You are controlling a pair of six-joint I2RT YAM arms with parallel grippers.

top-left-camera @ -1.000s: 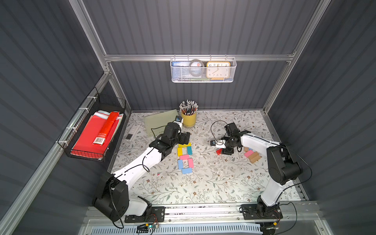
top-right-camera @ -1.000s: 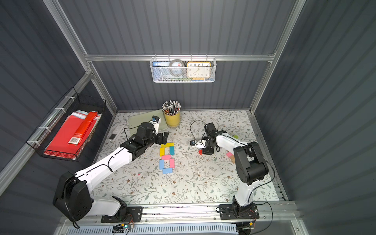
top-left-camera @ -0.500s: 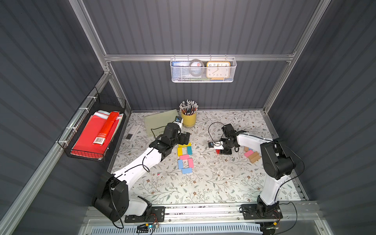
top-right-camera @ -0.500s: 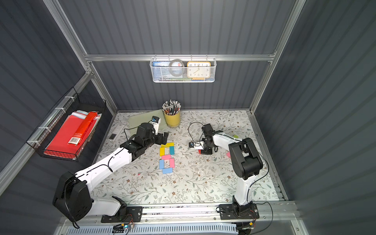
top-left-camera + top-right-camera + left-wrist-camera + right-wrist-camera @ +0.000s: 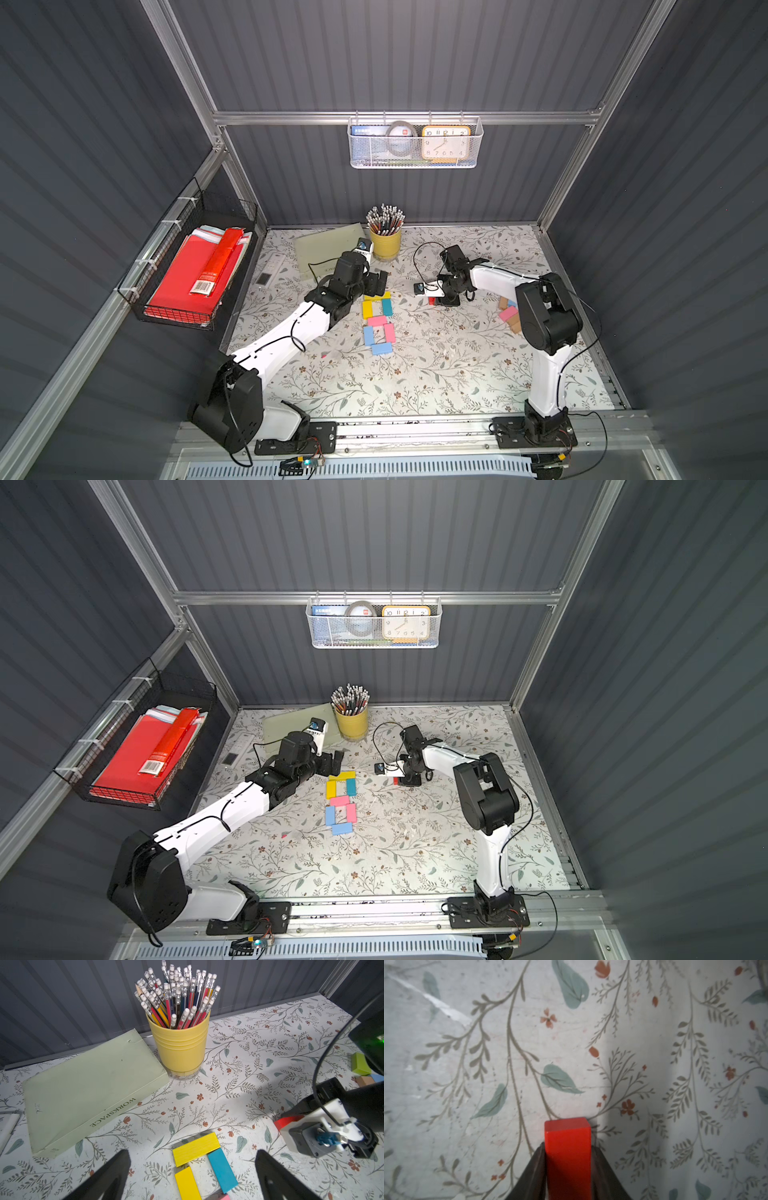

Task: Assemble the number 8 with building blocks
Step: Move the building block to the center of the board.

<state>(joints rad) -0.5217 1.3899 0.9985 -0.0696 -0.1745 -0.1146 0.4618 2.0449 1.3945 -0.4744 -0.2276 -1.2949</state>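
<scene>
right gripper (image 5: 568, 1148) is clamped on a red block (image 5: 567, 1134) just above the floral mat (image 5: 467, 1043). left gripper (image 5: 192, 1154) hangs wide open over the top of the seven-block number 8 (image 5: 377, 321).

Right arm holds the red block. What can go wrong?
1. The right gripper clamps the red block with one end sticking out; it may pivot on placing.
2. The number 8 already has seven blocks, so red has no free slot.
3. The open left gripper hangs well above the yellow top block and may nudge it if lowered.
</scene>
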